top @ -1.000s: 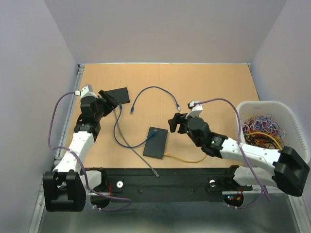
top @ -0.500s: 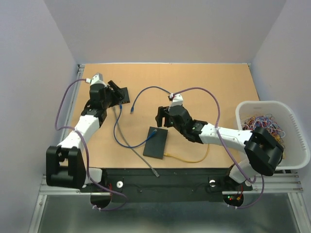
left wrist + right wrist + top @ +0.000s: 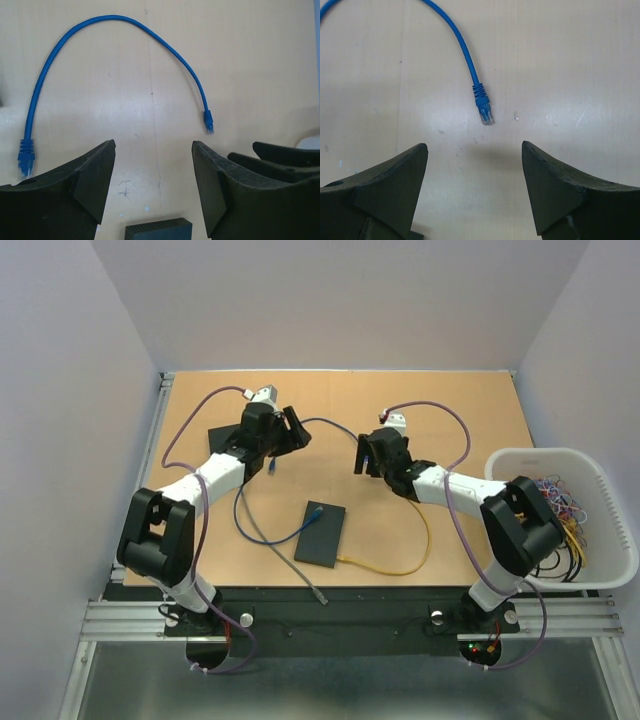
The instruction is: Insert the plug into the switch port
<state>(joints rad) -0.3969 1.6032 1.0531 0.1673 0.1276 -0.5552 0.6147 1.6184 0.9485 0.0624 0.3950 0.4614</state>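
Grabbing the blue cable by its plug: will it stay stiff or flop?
Probably floppy: the blue cable lies in a loose arch, so its tail should drag. The small plug likely lifts easily, but may swivel.

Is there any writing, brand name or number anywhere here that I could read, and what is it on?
None can be read. The blue cable and its plug show no print, the black box has a plain top, and the white basket carries no label. Any marking on them is too small to make out.
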